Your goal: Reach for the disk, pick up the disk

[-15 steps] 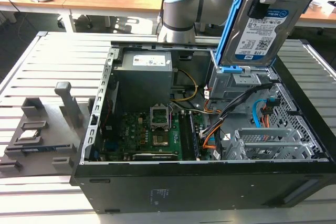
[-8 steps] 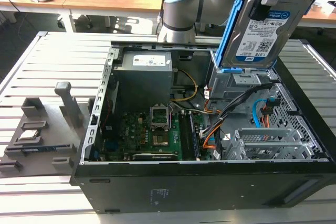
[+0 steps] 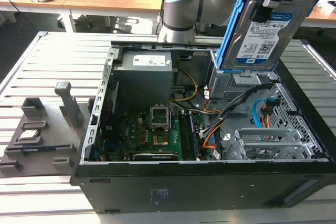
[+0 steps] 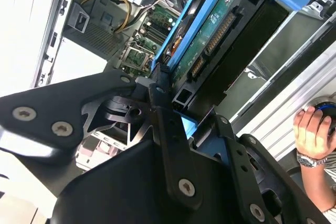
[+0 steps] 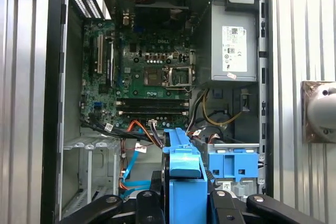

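The gripper (image 3: 270,3) is clamping its fingers (image 5: 157,203) onto the disk (image 3: 257,30), holding it tilted in the air above the far-right corner of the open computer case (image 3: 210,192). The pick-up step is being completed; judging by this, lifting clear calls for avoiding the drive cage (image 3: 239,82) underneath.

The flat silver-grey hard drive in its blue plastic bracket (image 3: 257,27) is showing a white label w/ a blue band and black barcodes; its underside in the second wrist view (image 4: 210,30) is showing a green circuit board. The black metal gripper (image 5: 186,203) is contrasting w/ the blue. The black open computer case (image 3: 210,187) is showing a green motherboard (image 5: 142,72), a grey power supply box (image 5: 231,45), plus orange, yellow and blue cables. The ribbed silver-white table (image 3: 47,66) is showing parallel stripes. A grey plastic holder (image 3: 39,135) is sitting matte.
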`<action>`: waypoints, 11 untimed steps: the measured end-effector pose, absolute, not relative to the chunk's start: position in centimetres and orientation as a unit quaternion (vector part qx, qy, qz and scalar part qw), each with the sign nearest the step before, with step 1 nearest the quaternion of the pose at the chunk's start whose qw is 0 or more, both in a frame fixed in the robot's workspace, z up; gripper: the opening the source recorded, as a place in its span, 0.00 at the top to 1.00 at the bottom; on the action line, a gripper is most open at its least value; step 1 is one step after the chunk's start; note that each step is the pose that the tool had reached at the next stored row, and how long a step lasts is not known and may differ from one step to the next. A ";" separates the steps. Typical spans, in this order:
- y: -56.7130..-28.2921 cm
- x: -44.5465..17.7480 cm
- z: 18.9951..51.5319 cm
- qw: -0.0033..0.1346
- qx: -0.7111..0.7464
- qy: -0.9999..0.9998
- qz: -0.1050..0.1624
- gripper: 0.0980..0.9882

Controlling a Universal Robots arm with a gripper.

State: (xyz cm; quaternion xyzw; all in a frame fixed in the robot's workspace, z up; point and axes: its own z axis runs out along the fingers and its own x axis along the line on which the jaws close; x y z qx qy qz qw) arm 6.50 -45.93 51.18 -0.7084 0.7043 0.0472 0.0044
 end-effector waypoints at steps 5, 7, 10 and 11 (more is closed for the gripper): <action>-46.3 6.5 51.2 0.004 -0.708 0.704 0.047 0.70; -46.6 6.5 51.2 0.004 -0.708 0.704 0.047 0.70; -46.9 6.5 51.2 0.004 -0.708 0.704 0.047 0.70; -47.0 6.5 51.2 0.004 -0.708 0.704 0.047 0.70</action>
